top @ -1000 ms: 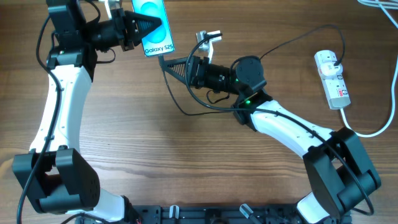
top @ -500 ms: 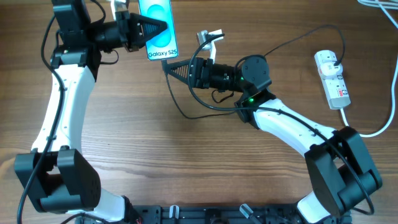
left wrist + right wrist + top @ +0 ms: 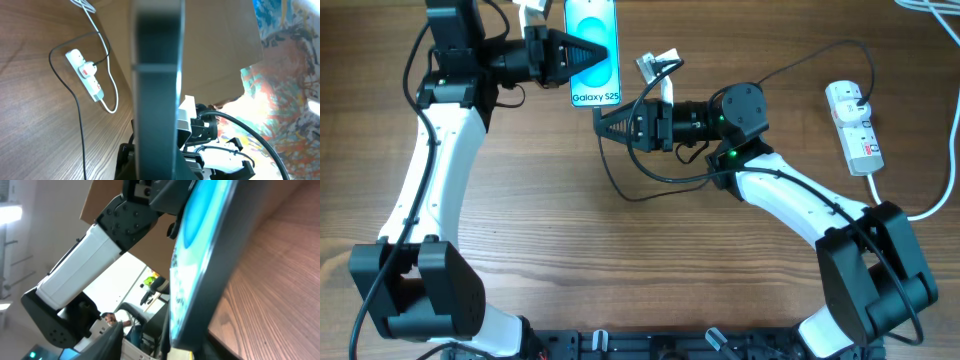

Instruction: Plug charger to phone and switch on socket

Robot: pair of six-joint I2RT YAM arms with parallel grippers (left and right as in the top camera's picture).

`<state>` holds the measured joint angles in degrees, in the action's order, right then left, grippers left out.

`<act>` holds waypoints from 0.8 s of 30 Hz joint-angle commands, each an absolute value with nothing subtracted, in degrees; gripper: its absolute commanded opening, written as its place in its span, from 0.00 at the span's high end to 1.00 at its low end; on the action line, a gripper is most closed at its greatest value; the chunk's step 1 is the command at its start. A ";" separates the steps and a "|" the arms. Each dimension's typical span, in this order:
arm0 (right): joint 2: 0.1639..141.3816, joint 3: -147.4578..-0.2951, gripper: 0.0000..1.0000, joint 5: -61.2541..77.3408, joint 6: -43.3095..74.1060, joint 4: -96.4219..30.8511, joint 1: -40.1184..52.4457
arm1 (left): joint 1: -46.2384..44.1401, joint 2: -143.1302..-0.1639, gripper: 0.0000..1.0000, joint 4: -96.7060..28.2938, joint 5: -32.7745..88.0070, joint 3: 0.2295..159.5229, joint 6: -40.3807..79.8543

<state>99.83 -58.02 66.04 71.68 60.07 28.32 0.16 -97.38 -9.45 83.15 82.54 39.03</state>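
Note:
The phone (image 3: 594, 45), teal screen with a white "Galaxy S25" band, is held above the table at the back, clamped in my left gripper (image 3: 578, 53). It fills the left wrist view edge-on (image 3: 157, 90) and the right wrist view (image 3: 200, 265). My right gripper (image 3: 603, 121) is closing on the end of the charger (image 3: 620, 185), just below the phone's bottom edge; the plug tip is hidden. The thin black cable loops on the table and runs right to the socket (image 3: 854, 125), a white power strip that also shows in the left wrist view (image 3: 88, 77).
The socket's thick white cord (image 3: 930, 205) curves off the right edge of the table. My left arm (image 3: 80, 275) shows behind the phone in the right wrist view. Bare wooden table (image 3: 570, 250) lies between the arms.
Both arms have moved right. The phone has gone right and slightly nearer in my left gripper. My right gripper has followed with the charger end, staying under the phone's bottom edge.

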 commanded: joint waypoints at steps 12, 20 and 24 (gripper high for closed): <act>99.15 -59.35 0.96 59.07 70.78 55.72 28.53 | -0.64 -95.90 0.96 -11.42 82.85 82.50 37.65; 99.15 -59.35 0.96 58.83 75.53 57.12 27.40 | -0.64 -95.90 0.96 -19.64 82.85 82.50 30.17; 99.15 -59.35 0.96 59.61 76.05 57.21 25.96 | -0.64 -95.90 0.96 -20.05 82.94 82.50 30.22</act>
<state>99.85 -57.89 65.49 75.59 55.79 28.16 0.27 -97.32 -19.33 80.20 82.72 33.56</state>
